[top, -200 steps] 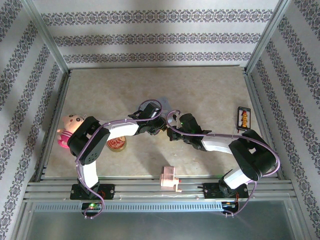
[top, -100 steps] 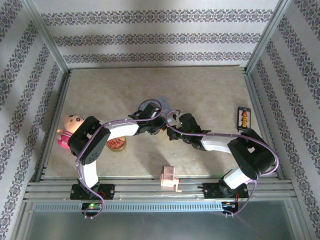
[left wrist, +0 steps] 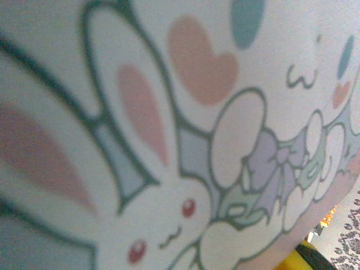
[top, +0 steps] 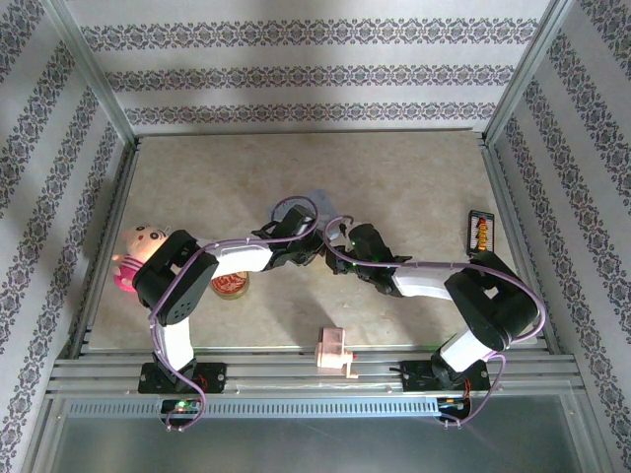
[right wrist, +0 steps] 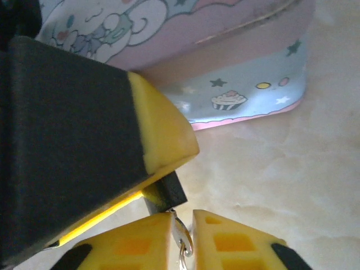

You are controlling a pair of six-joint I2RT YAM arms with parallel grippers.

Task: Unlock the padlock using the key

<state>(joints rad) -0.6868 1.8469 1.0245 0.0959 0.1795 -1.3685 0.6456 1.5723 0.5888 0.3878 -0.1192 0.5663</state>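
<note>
Two arms: both stretched in over the table [top: 414,177], wrists meeting near the middle, right by the tin
Left gripper [right wrist: 153,184]: big black finger with a yellow pad on top, thin yellow edge of the other pad underneath, clamped on the padlock by the looks of it
Padlock [right wrist: 165,191]: tiny dark boxy body poking out between those two pads, just beside the tin's near corner
Right gripper [right wrist: 183,243]: two yellow waffle-pattern pads at the bottom of its own wrist view, only a narrow slit apart, tips just under the padlock
Silver loop [right wrist: 182,235]: small shiny bit of metal sitting in that slit, right below the padlock's lower corner; honestly can't tell if key or shackle, or if pinched or just loose in the gap
Tin [right wrist: 247,95]: pale blue sides with stars and a cupcake, pink rim along the bottom, flat on the table; lid with a cartoon bunny, hearts and a purple bow, super close and blurry in the left wrist view
Doll [top: 138,244]: pink, far left edge of the table, next to the left arm's elbow
Round can [top: 231,285]: just in front of the left forearm
Pink block [top: 335,350]: near edge, between the two bases
Black rack [top: 479,233]: orange bits inside, over at the right edge, well apart from everything else
</note>
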